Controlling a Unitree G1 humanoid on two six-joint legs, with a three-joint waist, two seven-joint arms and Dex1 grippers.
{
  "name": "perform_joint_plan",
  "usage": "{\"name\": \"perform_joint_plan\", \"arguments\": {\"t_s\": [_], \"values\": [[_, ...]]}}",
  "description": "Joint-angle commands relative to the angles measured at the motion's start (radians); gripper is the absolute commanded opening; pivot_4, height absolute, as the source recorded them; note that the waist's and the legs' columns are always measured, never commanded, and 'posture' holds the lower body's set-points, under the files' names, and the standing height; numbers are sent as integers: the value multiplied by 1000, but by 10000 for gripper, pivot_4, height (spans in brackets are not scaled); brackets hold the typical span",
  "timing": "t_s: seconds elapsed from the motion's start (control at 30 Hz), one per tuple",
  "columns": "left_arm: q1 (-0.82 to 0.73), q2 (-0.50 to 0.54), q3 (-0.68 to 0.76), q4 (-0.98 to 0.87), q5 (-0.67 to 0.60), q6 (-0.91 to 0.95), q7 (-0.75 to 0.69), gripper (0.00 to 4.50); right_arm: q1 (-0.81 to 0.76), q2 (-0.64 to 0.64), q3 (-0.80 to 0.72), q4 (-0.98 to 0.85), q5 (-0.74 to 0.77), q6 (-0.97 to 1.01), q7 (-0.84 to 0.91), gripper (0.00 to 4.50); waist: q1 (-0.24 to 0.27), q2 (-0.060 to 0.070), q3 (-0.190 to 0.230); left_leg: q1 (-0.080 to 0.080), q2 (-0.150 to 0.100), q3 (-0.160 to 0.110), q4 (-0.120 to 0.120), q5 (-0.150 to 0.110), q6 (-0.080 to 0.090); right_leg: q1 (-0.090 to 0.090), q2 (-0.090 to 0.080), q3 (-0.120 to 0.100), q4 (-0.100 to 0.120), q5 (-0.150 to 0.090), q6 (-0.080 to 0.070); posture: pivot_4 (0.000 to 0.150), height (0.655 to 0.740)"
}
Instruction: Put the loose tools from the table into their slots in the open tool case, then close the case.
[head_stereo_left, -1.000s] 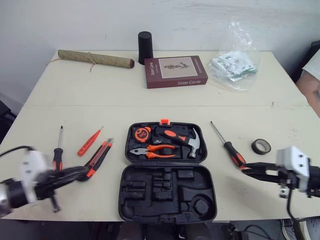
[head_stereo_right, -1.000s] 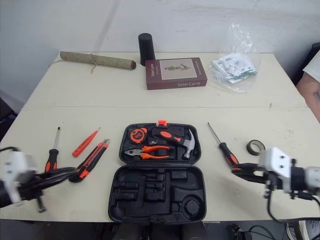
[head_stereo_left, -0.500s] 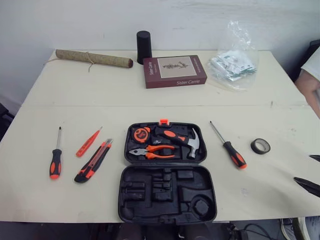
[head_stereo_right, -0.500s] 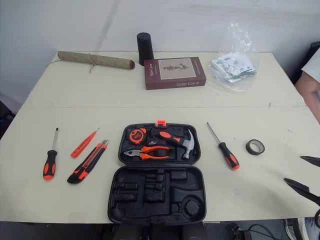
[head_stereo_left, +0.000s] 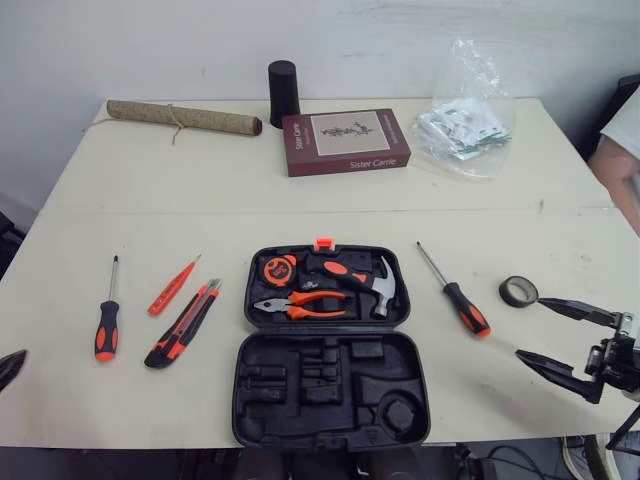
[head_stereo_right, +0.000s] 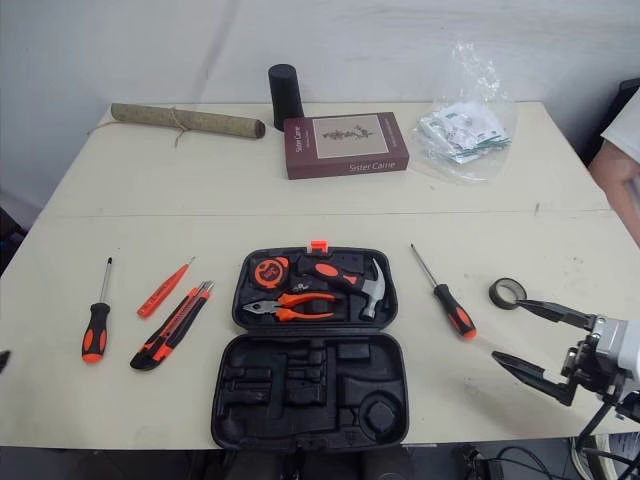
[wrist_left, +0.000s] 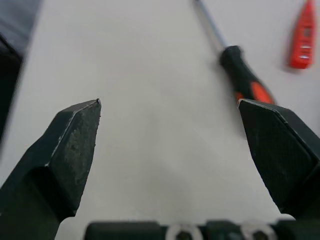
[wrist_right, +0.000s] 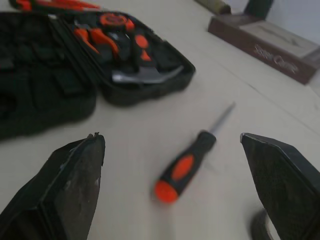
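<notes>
The open black tool case (head_stereo_left: 325, 400) lies at the table's front middle. Its far half holds a tape measure, pliers and a hammer (head_stereo_left: 385, 285); the near half has empty slots. Left of it lie a screwdriver (head_stereo_left: 107, 325), a red tester pen (head_stereo_left: 172, 285) and a utility knife (head_stereo_left: 185, 323). On the right lie a second screwdriver (head_stereo_left: 458, 297) and a black tape roll (head_stereo_left: 518, 291). My right gripper (head_stereo_left: 529, 328) is open, just right of that screwdriver (wrist_right: 187, 162) and near the tape. My left gripper (wrist_left: 169, 102) is open at the table's left edge, short of the left screwdriver (wrist_left: 240, 75).
Along the far edge lie a rolled mat (head_stereo_left: 180, 117), a black cylinder (head_stereo_left: 283, 80), a maroon book (head_stereo_left: 345, 141) and a clear plastic bag (head_stereo_left: 465, 125). A person's arm (head_stereo_left: 622, 165) shows at the right edge.
Both grippers went from nearly shut to open. The left arm drew back from the utility knife to the table's left edge. The right arm nearly left view, then returned near the tape roll.
</notes>
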Motion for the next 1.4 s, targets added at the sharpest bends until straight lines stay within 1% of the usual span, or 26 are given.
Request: {"name": "perform_joint_plan", "arguments": {"t_s": [0.03,0.1,0.2,0.23,0.33,0.4,0.47,0.53,0.63,0.73,0.77,0.8,0.9,0.93,1.03,1.13,1.23,1.33,1.37,1.4], "values": [[-7,30,-14,-164,-68,230,127,44564,-31,33,39,-129,98,45,27,45000,-1,0,0,0,0,0,0,0,1,0,0,0,0,0,0,1500,7400],[-70,49,-17,-216,-120,397,224,44564,-37,54,71,-203,143,94,14,45000,0,0,0,1,0,0,0,0,1,0,0,1,1,0,0,1500,7400],[-177,57,-52,-270,-140,565,340,44564,-50,83,120,-307,191,157,-23,45000,2,1,0,0,0,-2,-1,1,-1,0,1,0,1,0,0,1500,7400],[-209,54,-88,-289,-128,601,378,44564,-61,99,147,-339,193,154,-15,45000,2,1,0,0,0,-3,-1,3,-3,0,1,0,2,0,0,1500,7400],[-344,1,-181,-319,-82,713,517,44564,-105,141,224,-392,178,143,4,45000,3,0,0,0,-1,-3,0,3,-3,0,1,0,1,0,0,1500,7400],[-351,14,-263,-296,-16,680,542,44564,-140,160,270,-420,162,150,-10,45000,3,-1,0,0,-1,-2,1,3,-3,0,1,0,2,0,1,1500,7400],[-384,-10,-302,-260,21,662,566,44564,-179,174,310,-436,138,143,-14,45000,-2,-1,-1,-1,-1,-2,1,3,-3,0,2,0,2,0,1,1500,7400],[-439,-57,-324,-221,40,651,594,44564,-219,181,338,-438,116,145,-30,45000,1,-1,-1,-1,-1,-1,0,3,-3,-1,3,0,2,0,1,1500,7400],[-473,-73,-373,-169,90,623,606,44564,-255,182,358,-431,96,156,-52,45000,5,-1,-1,-1,-1,-2,1,4,-3,-1,3,0,2,0,1,1500,7400],[-491,-75,-397,-129,106,619,593,44564,-263,174,363,-420,74,157,-62,45000,13,-1,-1,0,-1,-2,1,4,-3,0,3,-1,3,0,1,1500,7400],[-492,-73,-395,-118,114,613,590,39249,-261,170,364,-418,65,156,-64,45000,13,0,-2,0,-1,-2,1,4,-4,0,3,0,3,0,1,1500,7400],[-493,-73,-392,-112,121,609,589,37226,-260,168,364,-417,60,155,-67,45000,15,0,-2,0,-1,-2,1,4,-4,0,3,0,4,0,1,1500,7400],[-498,-74,-359,-106,104,650,568,25587,-249,166,355,-417,43,150,-87,45000,21,1,-2,1,-1,-1,1,4,-4,0,3,0,4,0,1,1500,7400],[-497,-74,-351,-106,101,663,562,20709,-247,166,352,-417,38,146,-92,45000,22,1,-2,1,-1,-1,1,4,-4,0,3,0,4,0,1,1500,7400],[-485,-62,-344,-107,110,680,543,8037,-245,162,344,-418,33,142,-100,45000,21,1,-2,0,-1,-1,1,4,-4,-1,3,0,3,0,1,1500,7400],[-472,-42,-321,-102,124,668,521,7924,-246,154,332,-414,30,141,-103,45000,20,1,-2,0,-1,-1,1,4,-4,-1,3,0,3,0,1,1500,7400],[-472,-8,-260,-99,139,498,453,7924,-237,140,313,-411,33,139,-103,45000,16,0,-2,0,-1,-1,1,4,-4,-1,3,0,3,0,1,1500,7400],[-460,40,-225,-145,85,246,210,7924,-236,127,280,-388,26,129,-110,45000,16,-5,-1,-1,0,-1,1,4,-4,-2,3,-1,3,0,1,1500,7400],[-444,63,-233,-167,68,166,101,7924,-233,120,270,-372,19,119,-100,45000,17,-6,-1,-2,0,-2,1,4,-4,-2,3,-1,3,0,0,1500,7400],[-422,85,-255,-181,77,82,12,7924,-227,114,261,-357,11,105,-85,45000,20,-6,-1,-2,0,-2,1,4,-4,-1,2,-1,2,0,0,1500,7400]]}}
